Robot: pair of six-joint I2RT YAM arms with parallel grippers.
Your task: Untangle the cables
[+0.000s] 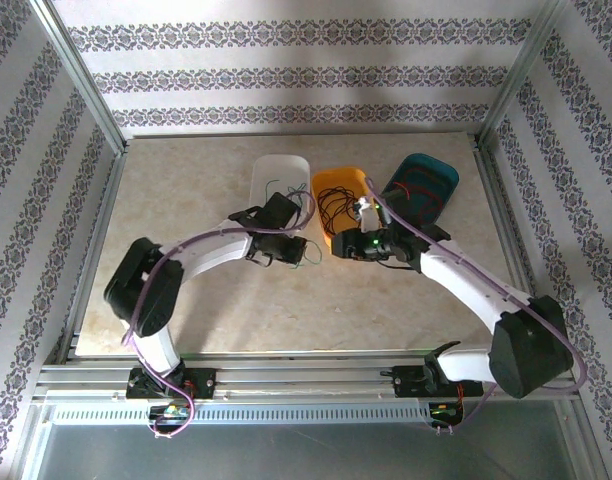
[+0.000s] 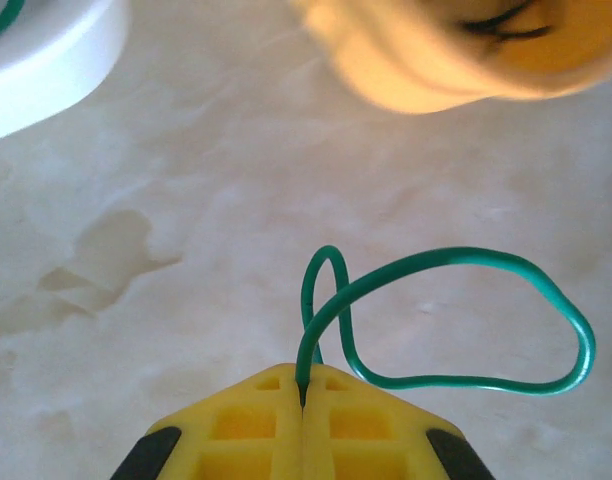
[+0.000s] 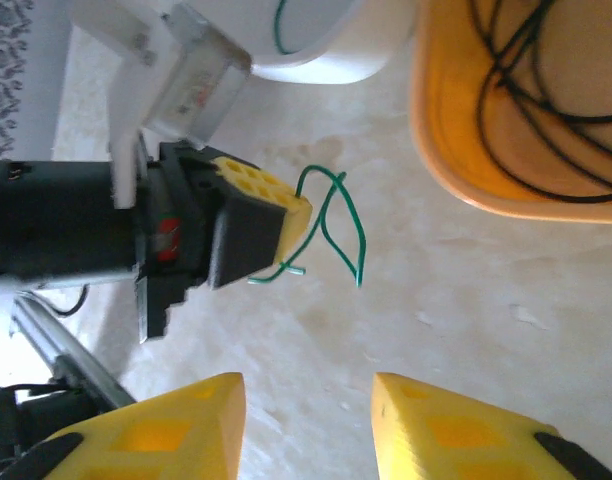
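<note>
Green cable (image 2: 466, 256) clamped in my closed left gripper (image 2: 302, 400), looping over the table (image 2: 186, 200) beside the orange tray (image 3: 431, 120). Right gripper (image 3: 308, 400) parted, empty. Thin hold; a snag could pull it free.

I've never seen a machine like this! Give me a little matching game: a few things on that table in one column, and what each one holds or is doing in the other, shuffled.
Column one:
1. white tray
2. orange tray
3. left pincer
4. right pincer

Column two:
A. open, holding nothing
B. green strand lying inside
C. black cables inside
D. shut on the green cable

Pairs: 1-B; 2-C; 3-D; 4-A.
</note>
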